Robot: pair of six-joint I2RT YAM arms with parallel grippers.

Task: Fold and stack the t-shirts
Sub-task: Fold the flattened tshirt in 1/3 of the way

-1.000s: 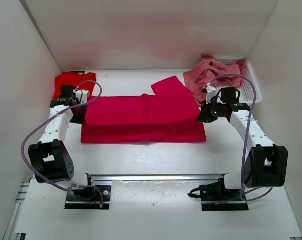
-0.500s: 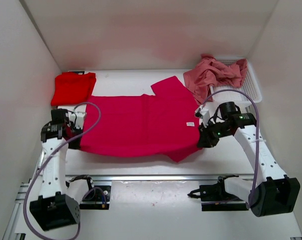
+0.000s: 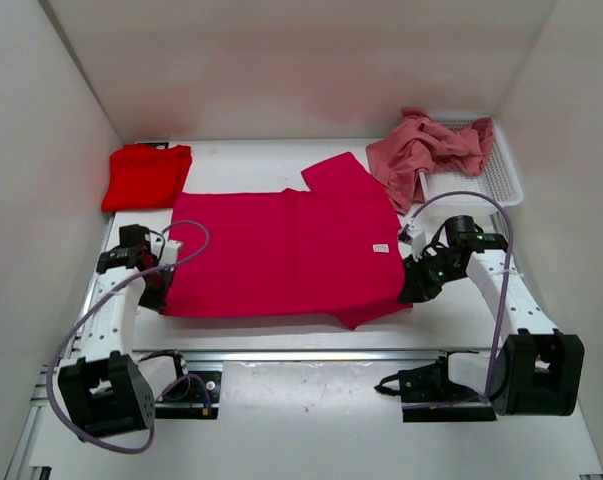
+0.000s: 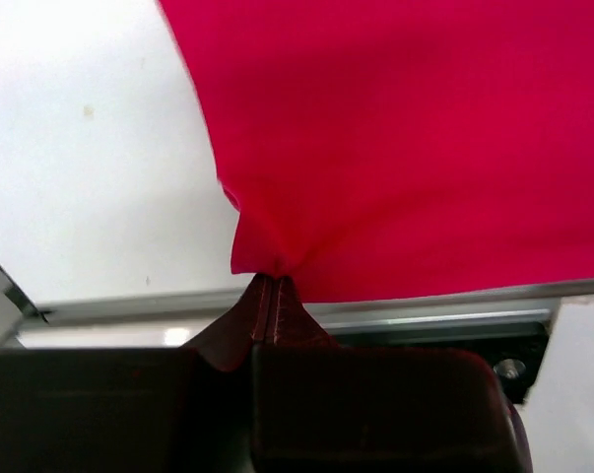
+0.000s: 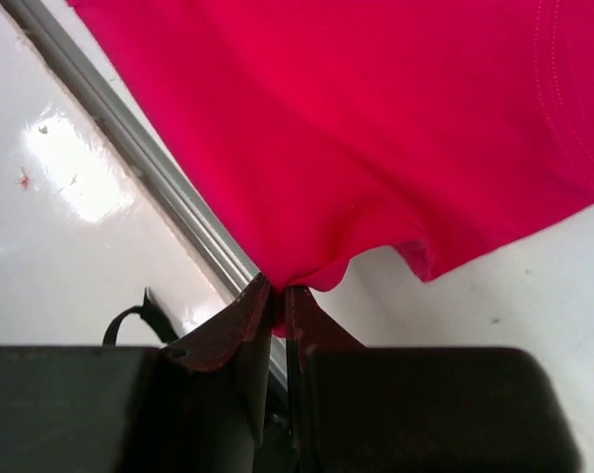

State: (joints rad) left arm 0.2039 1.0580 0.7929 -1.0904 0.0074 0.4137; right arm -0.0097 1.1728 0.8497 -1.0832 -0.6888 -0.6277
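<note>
Now you've dragged the crimson shirt back toward the near edge, and it lies spread flat mid-table. Your left gripper and right gripper each stay clamped on a near corner. It looks ready for folding.

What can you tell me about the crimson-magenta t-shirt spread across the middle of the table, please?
The crimson-magenta t-shirt is soft, matte cotton-like cloth, spread mostly flat on the white table. One short sleeve juts toward the far side, and a small white tag shows near its right edge. Its near corners are pinched: the left gripper holds one, the right gripper the other.
</note>
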